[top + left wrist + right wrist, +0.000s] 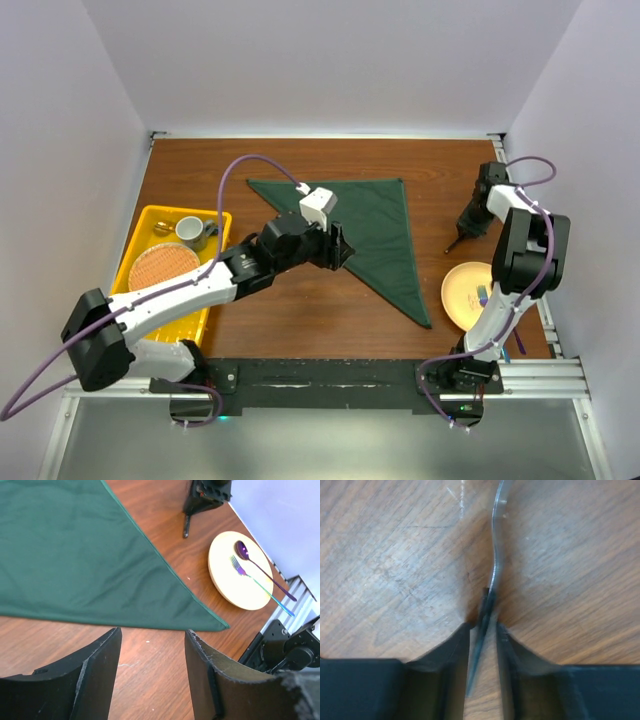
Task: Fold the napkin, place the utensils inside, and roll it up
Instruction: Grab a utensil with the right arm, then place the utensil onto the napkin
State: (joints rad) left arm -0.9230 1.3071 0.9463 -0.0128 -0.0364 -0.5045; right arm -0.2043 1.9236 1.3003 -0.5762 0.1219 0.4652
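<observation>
The napkin (385, 225) lies folded in a triangle on the table (300, 310). My left gripper (152, 635) hangs partly open over its edge. My right gripper (483, 627) is closing on the thin utensil (495, 565) beside the napkin. Placing and rolling are not yet done.

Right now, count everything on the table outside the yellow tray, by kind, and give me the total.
napkin: 1
plate: 1
utensils: 3 (spoon, fork, grey utensil at the right gripper)
Total: 5
</observation>
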